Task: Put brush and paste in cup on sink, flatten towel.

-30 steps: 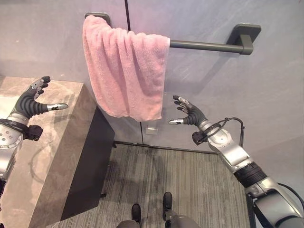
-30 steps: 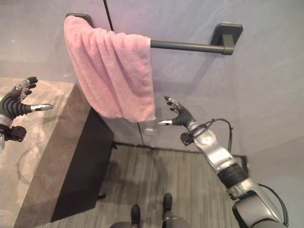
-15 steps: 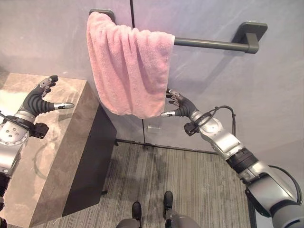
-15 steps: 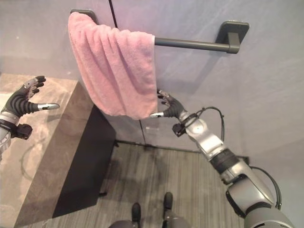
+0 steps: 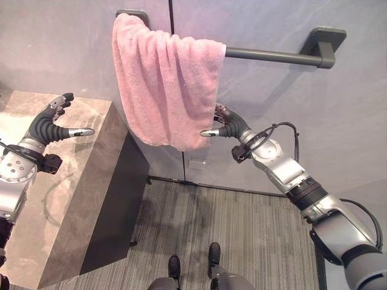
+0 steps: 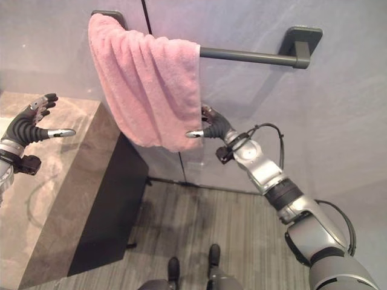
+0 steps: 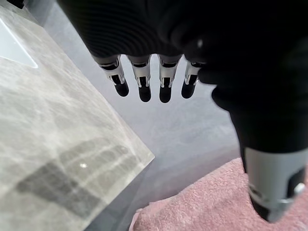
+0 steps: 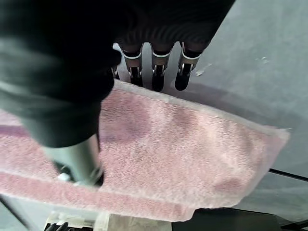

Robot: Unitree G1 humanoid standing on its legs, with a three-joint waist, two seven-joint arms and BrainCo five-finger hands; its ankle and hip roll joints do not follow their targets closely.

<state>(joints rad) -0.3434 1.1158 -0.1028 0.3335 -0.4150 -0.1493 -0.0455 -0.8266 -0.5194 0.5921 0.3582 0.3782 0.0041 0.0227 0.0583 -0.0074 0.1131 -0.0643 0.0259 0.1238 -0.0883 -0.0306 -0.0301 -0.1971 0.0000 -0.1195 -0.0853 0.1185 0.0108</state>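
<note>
In the left eye view, the right hand (image 5: 225, 126), which a second ago hung well clear of the bunched pink terry towel (image 5: 166, 84), is now brought up against the towel's lower right edge at about 4 o'clock of the cloth, with the fingers behind the hanging edge and the thumb in front of it; the fingers are spread, not yet clamped on the fabric. From this it is judged that the flattening step is being opened and that a pinch on the edge is called for next. The towel is draped in folds over the left end of the dark grey wall-mounted bar (image 5: 272, 57), whose bare stretch runs toward 3 o'clock, so room for spreading is offered there. The left hand (image 5: 49, 125) is held with fingers apart and holding nothing above the beige marble-patterned counter (image 5: 78, 175) at 9 o'clock. In the right eye view the same contact is seen. In the left wrist view straight fingers (image 7: 143, 85) are shown above the counter, the towel beyond. In the right wrist view the fingers (image 8: 157, 73) are seen past the towel's far edge and the thumb on its near face. Nothing is seen standing in the way.
</note>
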